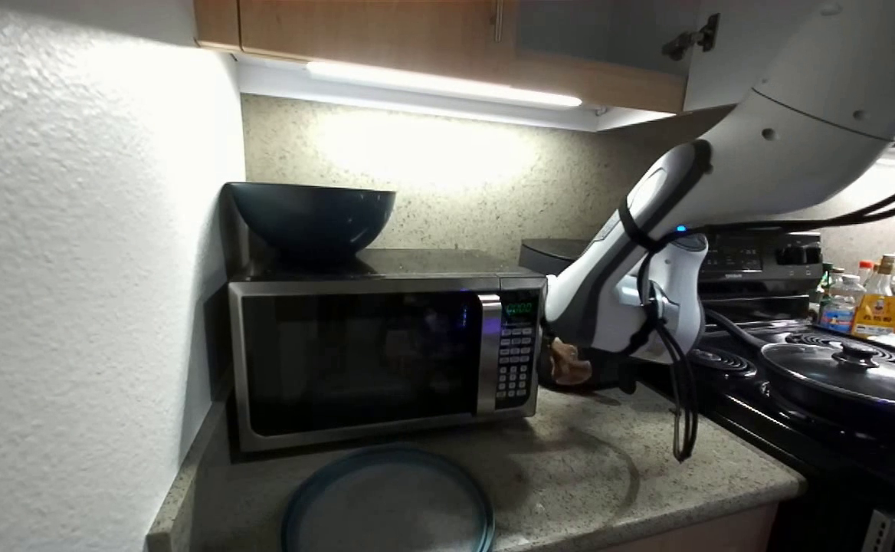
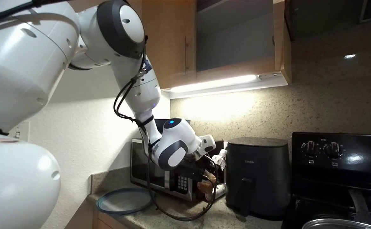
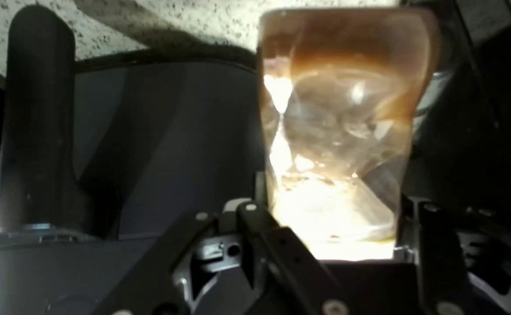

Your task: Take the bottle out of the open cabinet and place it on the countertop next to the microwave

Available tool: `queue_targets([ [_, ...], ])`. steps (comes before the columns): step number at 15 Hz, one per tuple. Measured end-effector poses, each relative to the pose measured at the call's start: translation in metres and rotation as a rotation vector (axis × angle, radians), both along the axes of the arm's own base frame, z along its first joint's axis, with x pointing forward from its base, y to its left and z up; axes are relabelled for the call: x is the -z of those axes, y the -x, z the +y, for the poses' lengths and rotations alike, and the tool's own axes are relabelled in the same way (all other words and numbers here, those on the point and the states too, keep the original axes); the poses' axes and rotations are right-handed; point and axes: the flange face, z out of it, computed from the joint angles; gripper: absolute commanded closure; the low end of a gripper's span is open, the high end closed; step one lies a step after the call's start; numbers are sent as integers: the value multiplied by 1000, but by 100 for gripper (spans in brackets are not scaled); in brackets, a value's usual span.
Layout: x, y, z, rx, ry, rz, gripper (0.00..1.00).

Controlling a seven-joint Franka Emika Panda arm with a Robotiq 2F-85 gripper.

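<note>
Bottle (image 3: 343, 131), patchy brown inside, in the grip of the half-spread pincer (image 3: 333, 203).

The bottle (image 3: 343, 113) is held in the end effector (image 3: 332, 210), flanked in an exterior view by the microwave (image 2: 157, 178) left and the air fryer (image 2: 258, 178) right, above the surface (image 2: 222, 211).

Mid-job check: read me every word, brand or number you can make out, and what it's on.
"COSORI": black air fryer.
"0000", apparently: green display of the microwave.
Too small or blurred: keypad, stove control panel, labels on the clustered bottles, print on the white item beside the air fryer.
No lettering can be made out on the brown bottle.
</note>
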Motion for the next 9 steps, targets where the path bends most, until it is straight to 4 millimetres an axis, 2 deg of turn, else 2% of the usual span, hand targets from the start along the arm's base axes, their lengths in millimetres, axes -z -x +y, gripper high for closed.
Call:
queue_targets([
  [1,-5,-3,1,9,25,-14,44],
  [2,-5,-3,1,10,48,-13,41],
  [3,-2,-3,2,12,62,-10,16],
  [4,2,-3,3,13,67,-5,15],
  [6,6,-2,3,13,66,4,4],
  [9,5,-3,1,15,62,10,0],
])
